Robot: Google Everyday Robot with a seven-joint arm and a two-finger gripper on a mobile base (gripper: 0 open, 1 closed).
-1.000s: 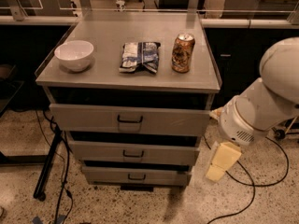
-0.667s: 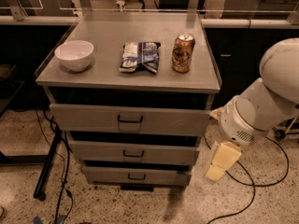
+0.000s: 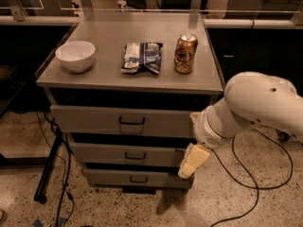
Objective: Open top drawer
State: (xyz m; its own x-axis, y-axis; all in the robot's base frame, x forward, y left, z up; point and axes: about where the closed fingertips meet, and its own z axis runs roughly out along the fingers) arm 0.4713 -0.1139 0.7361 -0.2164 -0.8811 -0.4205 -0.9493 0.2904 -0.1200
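Note:
The top drawer (image 3: 94, 121) is the widest grey drawer front, just under the cabinet top, with a small black pull handle (image 3: 131, 122) at its middle. Two narrower grey drawers (image 3: 125, 155) sit below it with like handles. My gripper (image 3: 191, 161) is cream-coloured and hangs from the white arm (image 3: 251, 105), pointing down. It is at the right end of the middle drawer, below and to the right of the top drawer's handle. It holds nothing that I can see.
On the cabinet top (image 3: 109, 37) stand a white bowl (image 3: 75, 55), a crumpled snack bag (image 3: 142, 57) and a brown soda can (image 3: 185, 54). Black cables (image 3: 57, 174) run over the speckled floor to the left and a cable (image 3: 246, 174) to the right. Dark benches stand behind.
My arm has swung left towards the cabinet. The gripper has moved from off the cabinet's right side to in front of the right end of the middle drawer. The drawers have not moved.

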